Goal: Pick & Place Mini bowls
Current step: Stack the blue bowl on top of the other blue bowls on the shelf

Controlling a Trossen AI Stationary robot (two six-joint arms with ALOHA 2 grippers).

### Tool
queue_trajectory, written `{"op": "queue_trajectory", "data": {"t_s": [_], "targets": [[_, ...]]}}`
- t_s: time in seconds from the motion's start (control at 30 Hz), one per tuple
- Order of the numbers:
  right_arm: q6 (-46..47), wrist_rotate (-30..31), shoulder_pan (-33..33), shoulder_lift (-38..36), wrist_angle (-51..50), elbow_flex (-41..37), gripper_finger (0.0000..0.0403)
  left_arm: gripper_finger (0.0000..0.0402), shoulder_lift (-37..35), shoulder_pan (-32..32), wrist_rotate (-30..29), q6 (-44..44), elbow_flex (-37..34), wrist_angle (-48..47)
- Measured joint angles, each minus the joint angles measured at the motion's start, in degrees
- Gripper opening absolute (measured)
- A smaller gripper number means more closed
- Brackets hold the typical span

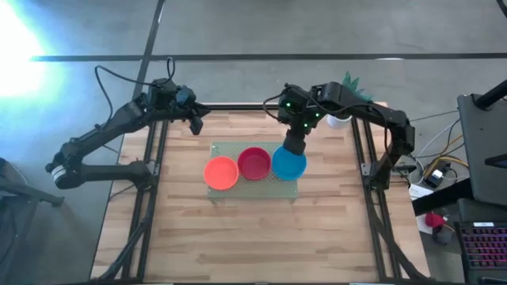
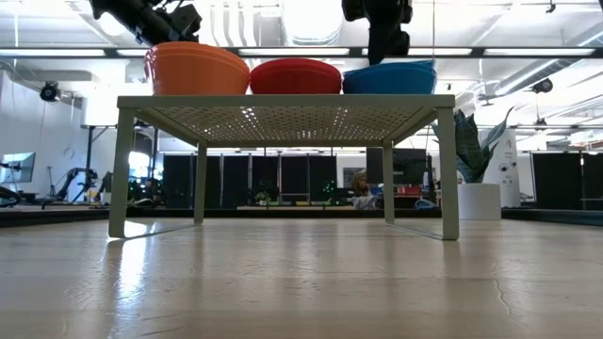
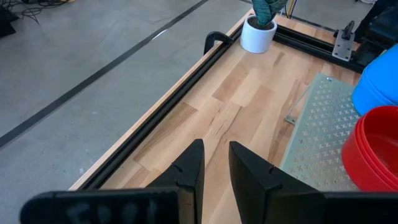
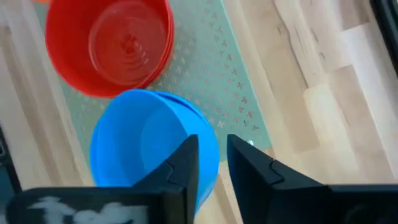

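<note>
Three stacks of mini bowls sit in a row on a pale green perforated rack point(image 1: 227, 150): orange point(image 1: 221, 172) on the left, red point(image 1: 254, 163) in the middle, blue point(image 1: 289, 162) on the right. My right gripper point(image 4: 212, 158) points steeply down just above the far rim of the blue stack point(image 4: 143, 146). It is closing with nothing between its fingers. In the low view it hangs right over the blue bowls point(image 2: 391, 77). My left gripper point(image 3: 216, 165) waits open over the table's far left part, clear of the bowls.
A small white pot with a green plant point(image 1: 341, 119) stands at the table's far right corner. The rack stands on legs point(image 2: 121, 169) above the wooden table top. Bare wood lies in front of the rack and on both sides of it.
</note>
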Motion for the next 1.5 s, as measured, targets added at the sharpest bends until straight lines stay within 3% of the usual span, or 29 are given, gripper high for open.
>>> {"op": "queue_trajectory", "data": {"t_s": [0.3,0.83,1.23,1.5], "targets": [[-0.62,0.06,0.23,0.10,0.23,-1.01,0.0011,0.0067,0.00,0.00,0.00,-0.02,0.00,0.00],[-1.44,-0.31,0.51,0.22,2.01,-6.22,0.0008,0.0067,0.00,0.04,0.00,0.00,0.00,-0.01],[0.36,-0.22,0.60,-3.43,1.39,-2.67,0.0008,0.0067,0.00,0.02,0.00,0.00,0.00,-0.02],[1.38,-0.42,1.69,-5.21,-0.08,-4.91,0.0008,0.0067,0.00,-0.02,0.00,0.00,0.00,-0.02]]}}
